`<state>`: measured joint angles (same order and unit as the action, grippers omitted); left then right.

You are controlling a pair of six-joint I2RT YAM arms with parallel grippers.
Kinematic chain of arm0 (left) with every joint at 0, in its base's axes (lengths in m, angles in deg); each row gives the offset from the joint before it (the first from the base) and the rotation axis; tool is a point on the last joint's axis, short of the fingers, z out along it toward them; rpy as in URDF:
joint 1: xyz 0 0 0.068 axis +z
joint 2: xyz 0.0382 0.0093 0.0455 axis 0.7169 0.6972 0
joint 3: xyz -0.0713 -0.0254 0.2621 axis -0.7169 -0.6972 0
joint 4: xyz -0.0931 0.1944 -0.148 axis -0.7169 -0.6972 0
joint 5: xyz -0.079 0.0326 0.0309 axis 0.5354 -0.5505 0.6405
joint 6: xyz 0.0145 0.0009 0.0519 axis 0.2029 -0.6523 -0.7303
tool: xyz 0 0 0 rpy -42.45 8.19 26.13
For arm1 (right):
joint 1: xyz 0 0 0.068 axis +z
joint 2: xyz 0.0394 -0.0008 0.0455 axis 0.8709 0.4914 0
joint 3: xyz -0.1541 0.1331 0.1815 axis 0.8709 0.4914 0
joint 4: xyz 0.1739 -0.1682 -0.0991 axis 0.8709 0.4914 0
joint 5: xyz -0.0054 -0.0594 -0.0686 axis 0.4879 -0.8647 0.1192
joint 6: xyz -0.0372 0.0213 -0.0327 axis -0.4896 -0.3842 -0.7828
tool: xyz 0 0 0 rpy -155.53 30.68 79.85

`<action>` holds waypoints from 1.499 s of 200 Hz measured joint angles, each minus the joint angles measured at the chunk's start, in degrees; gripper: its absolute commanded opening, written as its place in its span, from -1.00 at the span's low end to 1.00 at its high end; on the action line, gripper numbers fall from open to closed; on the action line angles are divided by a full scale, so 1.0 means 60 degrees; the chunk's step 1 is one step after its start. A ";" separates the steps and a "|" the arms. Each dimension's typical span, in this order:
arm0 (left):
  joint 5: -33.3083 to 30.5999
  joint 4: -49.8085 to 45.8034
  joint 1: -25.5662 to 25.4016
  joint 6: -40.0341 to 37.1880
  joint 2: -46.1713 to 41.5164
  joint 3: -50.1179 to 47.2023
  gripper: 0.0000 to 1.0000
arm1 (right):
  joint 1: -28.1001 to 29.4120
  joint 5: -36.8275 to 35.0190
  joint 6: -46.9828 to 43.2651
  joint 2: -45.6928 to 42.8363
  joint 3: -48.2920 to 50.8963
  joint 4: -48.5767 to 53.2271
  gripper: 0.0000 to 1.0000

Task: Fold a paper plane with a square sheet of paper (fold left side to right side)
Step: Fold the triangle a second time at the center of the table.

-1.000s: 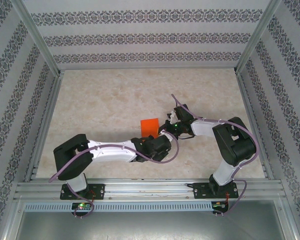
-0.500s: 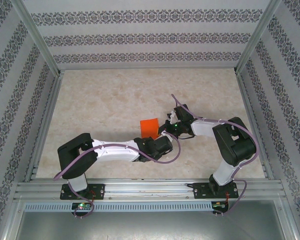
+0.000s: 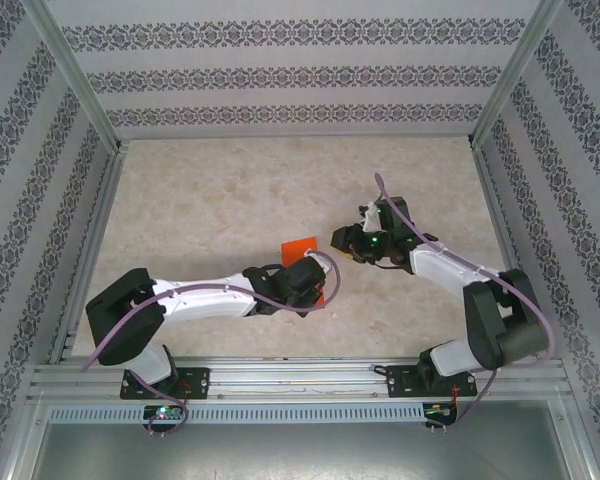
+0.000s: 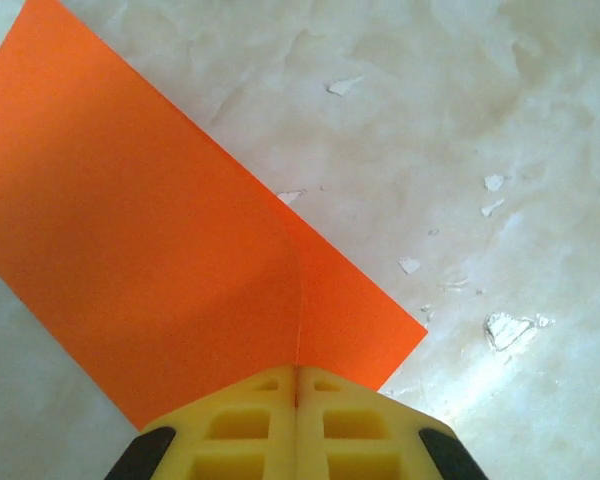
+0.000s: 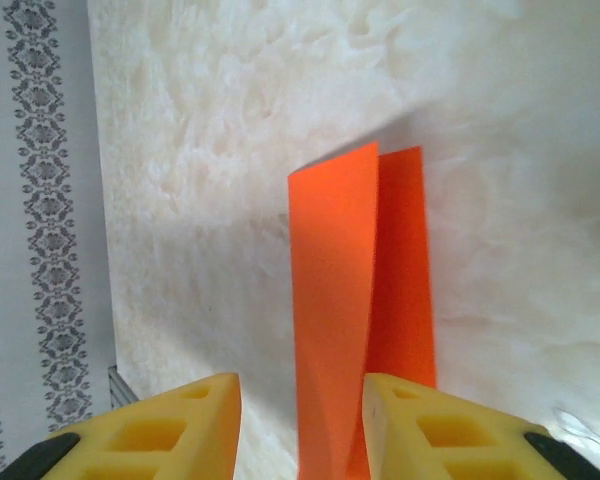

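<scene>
Near edge, left arm reaching in low toward mid-table. Left pincer (image 4: 297, 385) is closed tight, yellow fingers meeting on the near edge of the square sheet of paper (image 4: 130, 230). The grip sits right where a soft bend line starts and runs away up the sheet. Probable reason: pinning the two layers together at the fold's near end so they cannot slip apart. Sheet is just past the pincer, roughly mid-table, doubled over left onto right but not flat. From the right wrist view two leaves stand apart in a narrow V, the bend not yet pressed sharp. Beyond and to the right, right pincer (image 5: 300, 385) points at the sheet's far end with fingers parted, gripping nothing; the leaves run down into the gap between them, contact not clear. Looks placed to guide or flatten the fold while the left holds. Table (image 4: 460, 120) is pale and marbled, with small chips in the surface.
</scene>
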<state>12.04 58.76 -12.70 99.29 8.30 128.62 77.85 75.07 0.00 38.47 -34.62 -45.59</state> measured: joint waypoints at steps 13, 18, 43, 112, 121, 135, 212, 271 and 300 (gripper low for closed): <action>0.0597 0.0277 0.0321 0.0313 -0.0127 -0.0178 -1.00 | -0.0113 -0.0033 -0.0193 -0.0350 0.0393 0.0091 -0.57; 0.0798 0.0382 0.0423 0.0433 -0.0153 -0.0255 -1.00 | -0.0113 -0.0025 -0.0262 -0.0437 0.0521 0.0109 -0.65; 0.2025 0.1220 0.1060 0.1239 -0.0222 -0.0867 -1.00 | 0.0080 0.0044 -0.0444 -0.0790 0.1249 0.0149 -1.00; 0.3585 0.2353 0.1759 0.2747 -0.0222 -0.1555 -1.00 | 0.1934 -0.0138 -0.0288 -0.0696 0.2142 -0.0372 -1.00; 0.3661 0.2408 0.1792 0.2878 -0.0222 -0.1559 -1.00 | 0.2106 -0.0222 -0.0237 -0.0597 0.2142 -0.0488 -1.00; 0.3738 0.2463 0.1832 0.3009 -0.0222 -0.1588 -1.00 | 0.2342 -0.0368 -0.0142 -0.0430 0.2142 -0.0652 -1.00; 0.3872 0.2550 0.1934 0.3330 -0.0222 -0.1698 -1.00 | 0.2962 -0.0834 0.0109 0.0543 0.2138 -0.0892 -1.00; 0.4233 0.2477 0.2368 0.3195 -0.0222 -0.1698 -0.98 | 0.2962 -0.0882 -0.0087 0.0878 0.1865 -0.0514 -1.00; 0.4433 0.2346 0.2561 0.2871 -0.0222 -0.1708 -0.98 | 0.2976 -0.1005 -0.0339 0.0896 0.1676 -0.0135 -1.00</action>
<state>38.64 72.84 2.66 116.52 6.97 118.37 95.70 69.04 -2.03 43.85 -24.57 -46.40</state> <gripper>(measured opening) 0.055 0.046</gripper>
